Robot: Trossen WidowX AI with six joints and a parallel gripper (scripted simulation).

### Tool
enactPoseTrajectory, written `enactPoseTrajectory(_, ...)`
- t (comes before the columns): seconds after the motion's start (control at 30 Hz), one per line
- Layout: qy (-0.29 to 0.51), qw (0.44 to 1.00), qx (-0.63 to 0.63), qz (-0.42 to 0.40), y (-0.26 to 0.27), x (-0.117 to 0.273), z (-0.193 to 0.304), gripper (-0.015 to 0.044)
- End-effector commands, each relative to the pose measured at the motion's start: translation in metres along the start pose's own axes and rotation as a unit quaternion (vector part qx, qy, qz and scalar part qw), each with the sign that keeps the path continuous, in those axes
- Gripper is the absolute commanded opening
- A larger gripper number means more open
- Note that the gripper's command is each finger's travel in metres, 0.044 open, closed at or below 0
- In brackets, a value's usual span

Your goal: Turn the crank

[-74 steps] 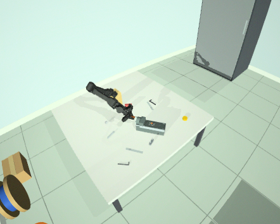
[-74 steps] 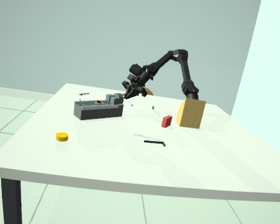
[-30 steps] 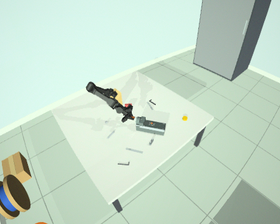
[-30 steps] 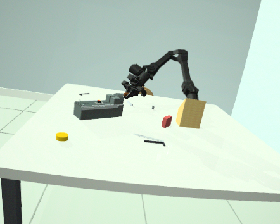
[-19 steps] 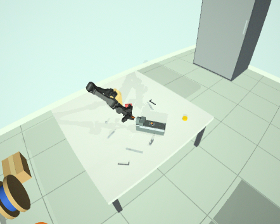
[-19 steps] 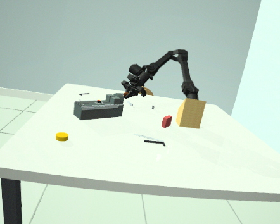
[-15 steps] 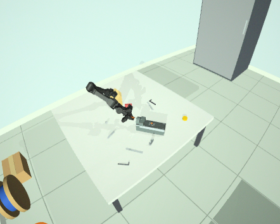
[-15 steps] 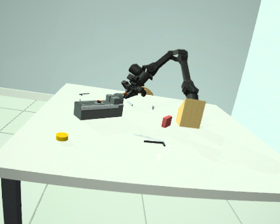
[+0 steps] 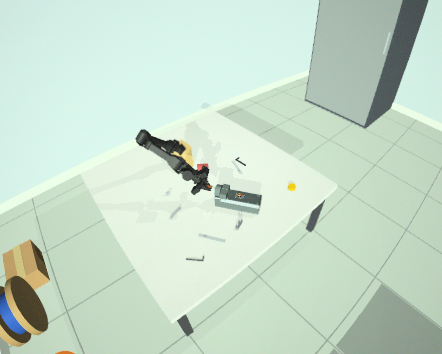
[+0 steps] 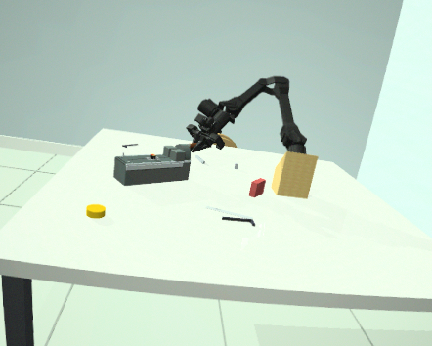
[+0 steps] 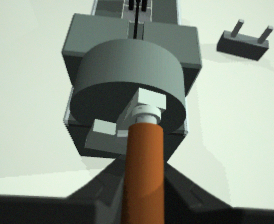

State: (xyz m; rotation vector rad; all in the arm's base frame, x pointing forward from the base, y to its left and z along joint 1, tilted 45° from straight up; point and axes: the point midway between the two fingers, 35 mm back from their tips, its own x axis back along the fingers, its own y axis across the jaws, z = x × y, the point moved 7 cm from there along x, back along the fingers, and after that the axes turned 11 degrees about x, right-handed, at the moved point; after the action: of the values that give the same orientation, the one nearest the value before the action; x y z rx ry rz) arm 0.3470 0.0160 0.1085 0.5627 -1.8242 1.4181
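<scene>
The grey machine [image 9: 237, 204] [image 10: 153, 174] [image 11: 130, 65] lies on the table, with its round drum and crank facing my gripper. The crank's orange handle [image 11: 144, 165] points toward the wrist camera. Pale crank parts [image 11: 152, 98] show at the drum's face, and the handle's joint sits right of and below the drum's middle. My gripper [image 9: 209, 187] [image 10: 194, 146] [image 11: 138, 163] is shut on the orange handle, one finger on each side. A small red-orange spot [image 9: 239, 195] [image 10: 152, 156] shows on top of the slide. The pointer's level against the brass zero marks is too small to tell.
A dark block with two pins [image 11: 243, 46] lies beside the machine. A red block [image 9: 202, 166] [image 10: 257, 188] and a tan block [image 10: 295, 176] stand near the arm. A yellow disc [image 9: 292, 187] [image 10: 96, 211] and black hex keys [image 9: 195, 258] [image 10: 238, 219] lie on the table.
</scene>
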Motion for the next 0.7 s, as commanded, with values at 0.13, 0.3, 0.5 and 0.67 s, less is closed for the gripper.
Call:
enactPoseTrajectory(0.13, 0.002, 1.000, -0.003, 0.009, -0.009, -0.003, 0.005, 0.0000)
enactPoseTrajectory(0.3, 0.002, 1.000, -0.003, 0.009, -0.011, -0.005, 0.007, 0.0000)
enactPoseTrajectory(0.5, 0.002, 1.000, -0.003, 0.009, -0.014, -0.008, 0.011, 0.0000)
enactPoseTrajectory(0.67, 0.002, 1.000, -0.003, 0.009, -0.016, -0.011, 0.014, 0.0000)
